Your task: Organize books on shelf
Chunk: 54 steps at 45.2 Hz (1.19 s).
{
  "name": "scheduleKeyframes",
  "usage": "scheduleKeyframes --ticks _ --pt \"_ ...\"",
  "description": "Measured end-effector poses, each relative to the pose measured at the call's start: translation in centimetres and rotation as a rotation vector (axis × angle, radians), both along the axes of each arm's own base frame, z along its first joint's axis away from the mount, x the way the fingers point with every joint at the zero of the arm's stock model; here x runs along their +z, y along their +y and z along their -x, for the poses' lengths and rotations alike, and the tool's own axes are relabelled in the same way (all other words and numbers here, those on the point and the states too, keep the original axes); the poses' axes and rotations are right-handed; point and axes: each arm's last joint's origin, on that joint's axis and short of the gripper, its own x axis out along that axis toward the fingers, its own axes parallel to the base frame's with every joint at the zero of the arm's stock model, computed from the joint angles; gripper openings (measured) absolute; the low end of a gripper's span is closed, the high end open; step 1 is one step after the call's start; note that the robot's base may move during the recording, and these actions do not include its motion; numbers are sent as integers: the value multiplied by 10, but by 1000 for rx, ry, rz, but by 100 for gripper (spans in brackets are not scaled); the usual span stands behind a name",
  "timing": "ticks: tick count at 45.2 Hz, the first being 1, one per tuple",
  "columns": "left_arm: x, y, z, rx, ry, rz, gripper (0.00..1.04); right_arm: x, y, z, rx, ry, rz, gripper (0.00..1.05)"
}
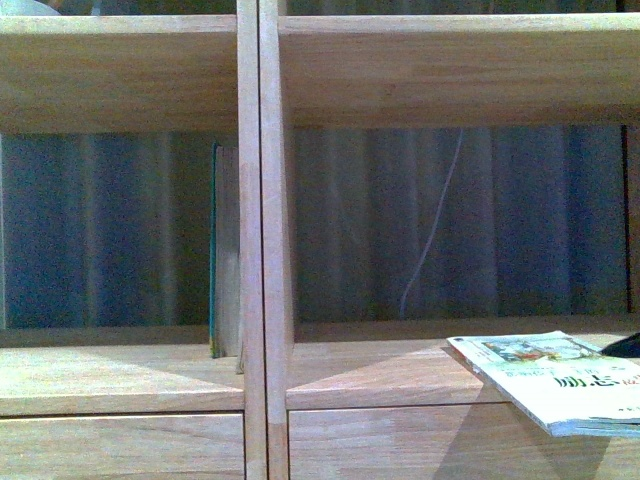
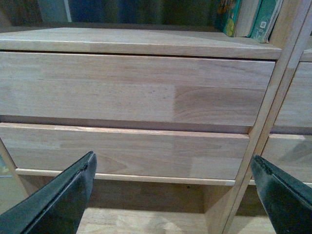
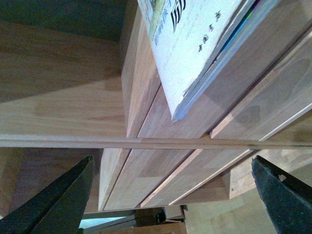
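Several books sit on the light wood shelf (image 1: 262, 200). The teal-edged book (image 1: 214, 250) stands upright in the left compartment, close against the central divider. The white paperback (image 1: 545, 378) lies flat on the floor of the right compartment, one corner jutting past the front edge above a drawer front. The right gripper (image 3: 173, 160) faces the shelf front near that overhanging corner but clear of it, its jaws spread wide and holding nothing. The left gripper (image 2: 173, 158), equally wide and empty, faces the drawer fronts (image 2: 136, 87) of the left column. The step in hand appears to be taking up the flat paperback so it can be stood on end. Done well, the right jaws would close over the jutting corner from above and below. They would need to bite deep enough that the thin cover does not droop, then lift the book clear of the ledge before turning it upright.
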Motion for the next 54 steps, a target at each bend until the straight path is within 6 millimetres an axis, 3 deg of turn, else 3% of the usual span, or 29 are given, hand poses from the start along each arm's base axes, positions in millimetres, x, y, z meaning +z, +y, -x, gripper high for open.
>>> scheduleKeyframes --ticks 8,19,30,38,54 --pt "0 0 0 0 0 0 97 -6 11 -29 -17 41 -6 98" --pt "0 0 0 0 0 0 97 -13 12 -64 -58 82 7 98" --pt "0 0 0 0 0 0 97 -5 7 -97 -109 71 57 98" --pt "0 0 0 0 0 0 97 -3 -2 -110 -145 73 73 97" --pt "0 0 0 0 0 0 97 -4 -12 -111 -165 75 91 53"
